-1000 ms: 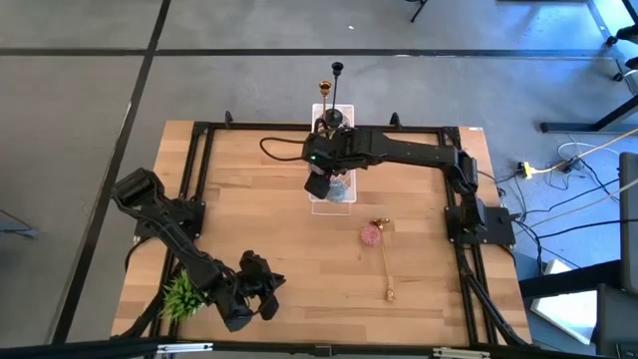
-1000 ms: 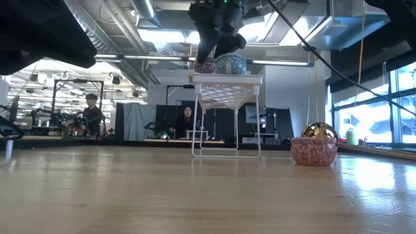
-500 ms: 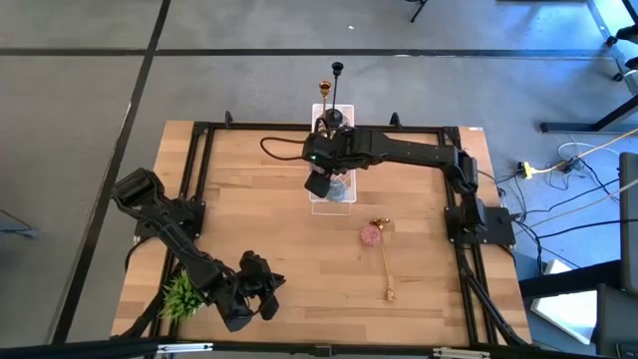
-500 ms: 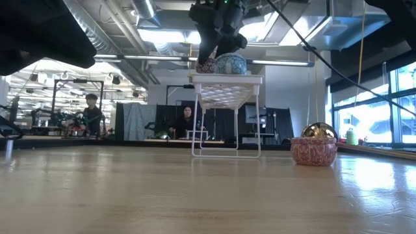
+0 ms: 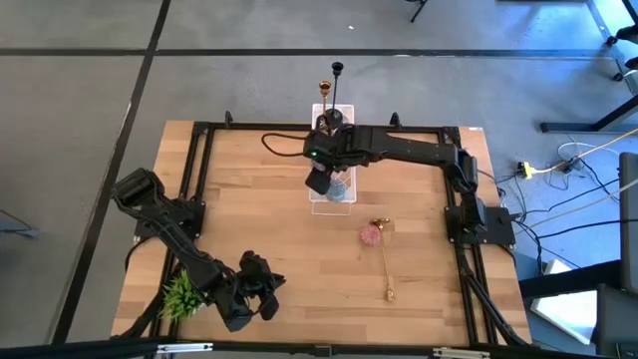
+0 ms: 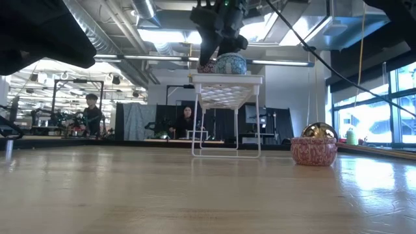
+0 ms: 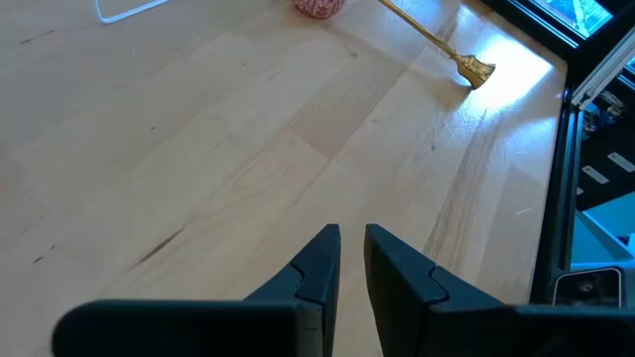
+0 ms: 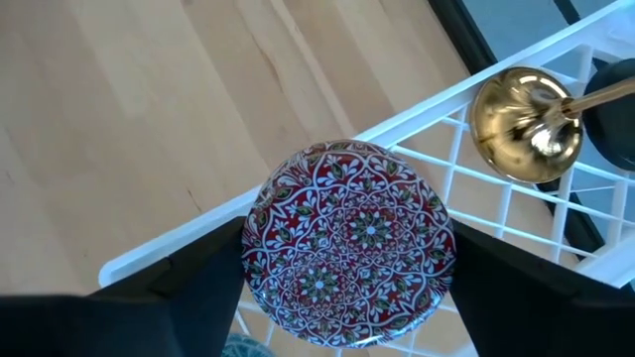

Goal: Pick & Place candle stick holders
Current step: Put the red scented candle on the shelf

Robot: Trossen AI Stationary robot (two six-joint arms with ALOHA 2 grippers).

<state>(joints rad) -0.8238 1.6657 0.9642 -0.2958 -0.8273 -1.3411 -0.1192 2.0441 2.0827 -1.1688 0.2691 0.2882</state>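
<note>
No readable brand, label or writing in any view.

White wire rack (image 5: 332, 195), at table's far middle, is a raised mesh tray on thin legs (image 6: 225, 91). On it: a gold candle stick holder base (image 8: 527, 125) w/ stem running off frame, a dark round base (image 8: 613, 114) just beside it, & a blue patterned round tin. Right gripper (image 8: 349, 248) is above the rack, fingers closed on either side of a red patterned disc (image 8: 349, 242) w/ white floral tracery, held over the tray edge. In high view the right gripper (image 5: 323, 172) covers most of the tray; black stem (image 5: 338, 70) & gold stem (image 5: 325, 88) stick up past the rack's far end.

Another gold candle stick holder (image 5: 384, 260) lies flat on the wood table (image 5: 269, 229), right of centre, well apart from rack; its gold base sits toward the rack, beside a pink-red patterned tin, cup tip (image 7: 475, 71) toward near edge.

Left gripper (image 5: 261, 284) waits low at near-left, fingers (image 7: 316, 268) almost together, nothing between. Green plant tuft (image 5: 180, 294) beside left arm.
</note>
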